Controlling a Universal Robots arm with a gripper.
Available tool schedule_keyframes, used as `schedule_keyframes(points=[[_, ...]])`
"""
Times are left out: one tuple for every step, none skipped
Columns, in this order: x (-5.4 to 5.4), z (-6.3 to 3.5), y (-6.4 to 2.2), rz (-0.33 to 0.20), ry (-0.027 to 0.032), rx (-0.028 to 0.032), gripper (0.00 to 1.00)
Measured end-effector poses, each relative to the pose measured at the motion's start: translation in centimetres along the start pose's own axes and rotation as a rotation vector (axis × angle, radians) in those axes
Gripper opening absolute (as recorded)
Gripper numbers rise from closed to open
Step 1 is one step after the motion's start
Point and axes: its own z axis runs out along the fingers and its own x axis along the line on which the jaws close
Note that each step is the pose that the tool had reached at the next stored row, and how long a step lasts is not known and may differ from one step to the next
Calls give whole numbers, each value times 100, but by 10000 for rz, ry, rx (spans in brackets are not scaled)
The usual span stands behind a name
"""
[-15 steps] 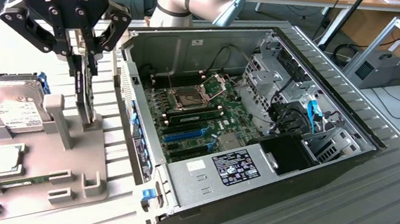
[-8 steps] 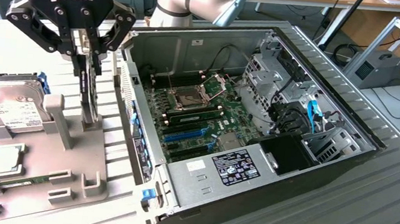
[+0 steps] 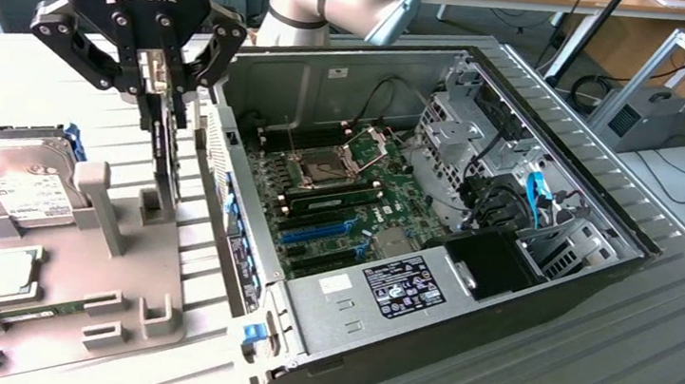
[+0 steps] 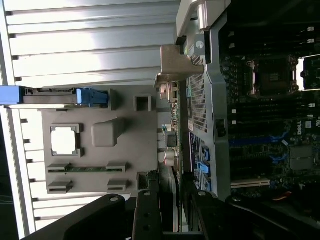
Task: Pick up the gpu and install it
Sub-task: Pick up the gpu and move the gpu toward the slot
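The gpu is a thin dark card seen edge-on, hanging upright from my gripper, whose fingers are shut on its top edge. Its lower end is just above the slotted post of the grey parts holder, to the exterior view's left of the open computer case. In the wrist view the gpu runs as a narrow strip from my gripper to its grey metal end bracket, lying between the holder and the case wall. The motherboard with blue slots lies exposed inside the case.
On the holder sit a silver hard drive, a square processor chip and a green memory stick. The case's metal rear wall stands close beside the card. A drive cage and cables fill the case's far side.
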Motion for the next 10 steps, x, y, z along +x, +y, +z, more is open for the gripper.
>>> schedule_keyframes(points=[[-3, 0, 0, 0, 0, 3, 29], [-6, 0, 1, 0, 0, 7, 29], [-9, 0, 1, -1, 0, 9, 29], [-12, 0, 1, 0, -1, 12, 29], [-14, 1, 2, -1, -1, 15, 29], [-16, 1, 2, -1, -1, 17, 29], [-19, 0, 2, -1, -1, 20, 29], [-21, 1, 2, -1, -2, 23, 29], [-23, 1, 3, -1, -2, 26, 29], [-26, 1, 3, -1, -2, 28, 29]])
